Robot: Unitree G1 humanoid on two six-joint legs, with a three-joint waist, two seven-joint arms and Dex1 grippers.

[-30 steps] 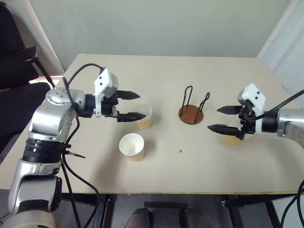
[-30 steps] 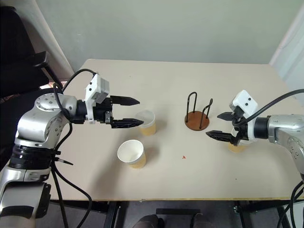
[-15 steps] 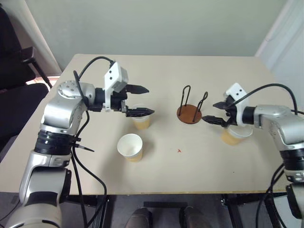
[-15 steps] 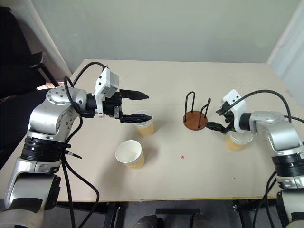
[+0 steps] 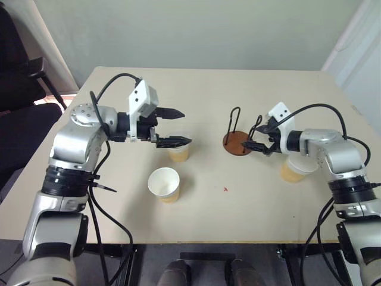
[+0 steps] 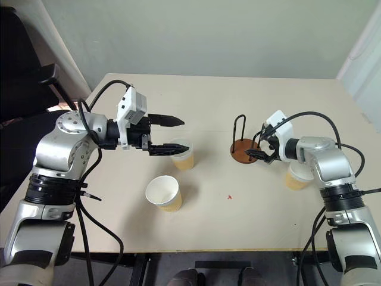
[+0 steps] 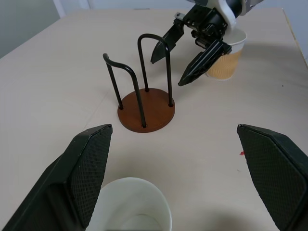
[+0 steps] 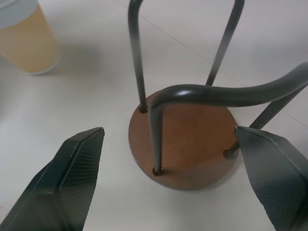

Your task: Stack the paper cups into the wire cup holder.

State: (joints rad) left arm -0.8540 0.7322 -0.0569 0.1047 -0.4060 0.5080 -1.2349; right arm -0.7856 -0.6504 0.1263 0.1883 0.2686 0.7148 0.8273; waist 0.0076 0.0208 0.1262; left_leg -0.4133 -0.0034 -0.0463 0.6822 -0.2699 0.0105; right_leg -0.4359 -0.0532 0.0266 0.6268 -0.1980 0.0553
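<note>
Paper cups [image 5: 164, 183] stand near the empty wire cup holder [image 5: 239, 142].
Right gripper [image 5: 257, 140], wide open, sits just beside the holder; left gripper [image 5: 176, 127], open too, hovers over one cup.

Tan-yellow cups [image 5: 164, 183], reddish-brown holder base [image 5: 239, 143]

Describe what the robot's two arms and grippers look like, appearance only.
Both arms are silver-grey metal segments with black joints and loose black cables looping along them. Each wrist carries a white boxy camera housing. The left gripper and right gripper each have two black pointed fingers, whose inner pads show a fine cross-hatched texture.
</note>
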